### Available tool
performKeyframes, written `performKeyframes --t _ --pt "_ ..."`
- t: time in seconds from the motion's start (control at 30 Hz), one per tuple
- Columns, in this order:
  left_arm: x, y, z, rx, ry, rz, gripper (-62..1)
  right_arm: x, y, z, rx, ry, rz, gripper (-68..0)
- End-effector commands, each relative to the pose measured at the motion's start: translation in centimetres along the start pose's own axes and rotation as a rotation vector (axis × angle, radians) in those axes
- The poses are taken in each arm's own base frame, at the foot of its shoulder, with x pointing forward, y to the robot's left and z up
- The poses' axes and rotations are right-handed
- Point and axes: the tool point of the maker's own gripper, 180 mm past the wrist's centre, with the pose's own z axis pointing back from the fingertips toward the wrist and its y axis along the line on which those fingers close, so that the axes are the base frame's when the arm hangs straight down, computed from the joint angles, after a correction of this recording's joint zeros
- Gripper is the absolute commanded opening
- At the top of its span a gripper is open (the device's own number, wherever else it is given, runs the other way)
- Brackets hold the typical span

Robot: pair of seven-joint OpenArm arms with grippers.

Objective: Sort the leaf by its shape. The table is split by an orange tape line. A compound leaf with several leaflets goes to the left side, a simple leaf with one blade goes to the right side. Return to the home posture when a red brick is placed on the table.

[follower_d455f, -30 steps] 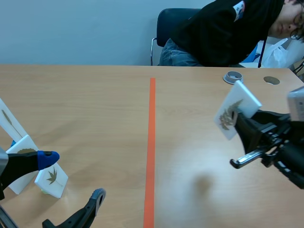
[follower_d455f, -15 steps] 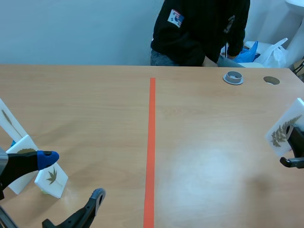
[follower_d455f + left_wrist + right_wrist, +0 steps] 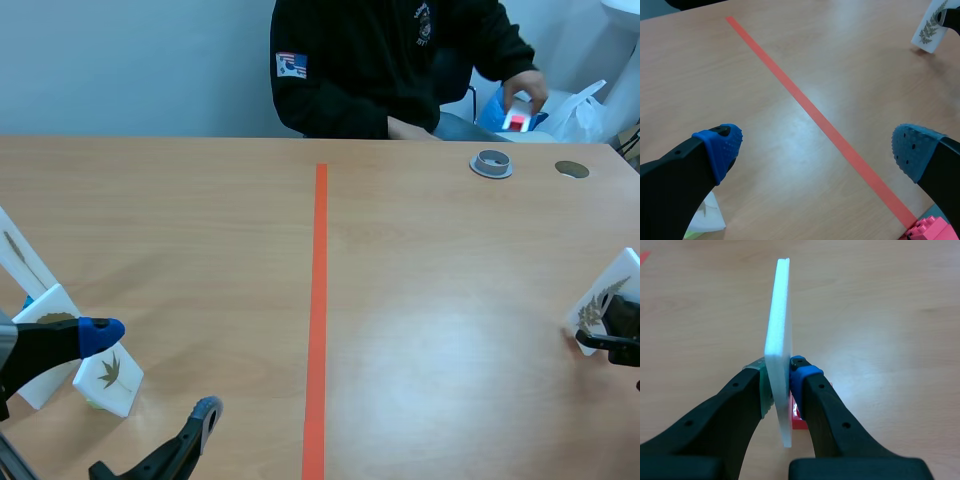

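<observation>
Right gripper (image 3: pixel 781 383): clamped on fern-leaf card (image 3: pixel 603 298), far right of tape line (image 3: pixel 318 300).
Left gripper (image 3: pixel 816 149): spread wide, left of tape line.

You can count four leaf cards (image 3: pixel 108 375) (image 3: pixel 45 303) (image 3: pixel 18 255) (image 3: pixel 605 290), one grey ring (image 3: pixel 491 163), one grey disc (image 3: pixel 571 169), one pink brick (image 3: pixel 929 231) and one person (image 3: pixel 380 60) across the tabletop (image 3: pixel 420 260).

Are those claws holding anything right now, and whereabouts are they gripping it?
The right gripper pinches a white leaf card by its flat faces, near its lower end. The left gripper is open, holding nothing.
</observation>
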Motion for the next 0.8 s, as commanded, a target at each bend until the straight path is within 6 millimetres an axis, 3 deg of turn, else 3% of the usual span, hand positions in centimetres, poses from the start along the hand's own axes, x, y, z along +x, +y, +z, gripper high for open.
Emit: performKeyframes --t 0.0,0.17,0.4,0.67,0.77 --pt "0.4 0.1 0.0 0.005 -0.019 0.009 1.4 1.7 0.1 -0.3 0.011 -0.047 0.015 -65.5" --pt "0.4 0.1 0.0 0.005 -0.019 0.009 1.4 1.2 -0.7 -0.2 -0.032 -0.027 0.043 -60.9" --pt "0.4 0.1 0.0 0.006 -0.019 0.009 1.4 1.6 -0.7 -0.2 -0.032 -0.045 0.043 -44.6" --pt "0.4 0.1 0.0 0.006 -0.019 0.009 1.4 3.9 -0.9 0.0 -0.035 -0.132 0.054 -23.1" --pt "0.4 0.1 0.0 0.006 -0.019 0.009 1.4 5.4 -1.6 0.7 -0.054 -0.164 0.075 -18.5"
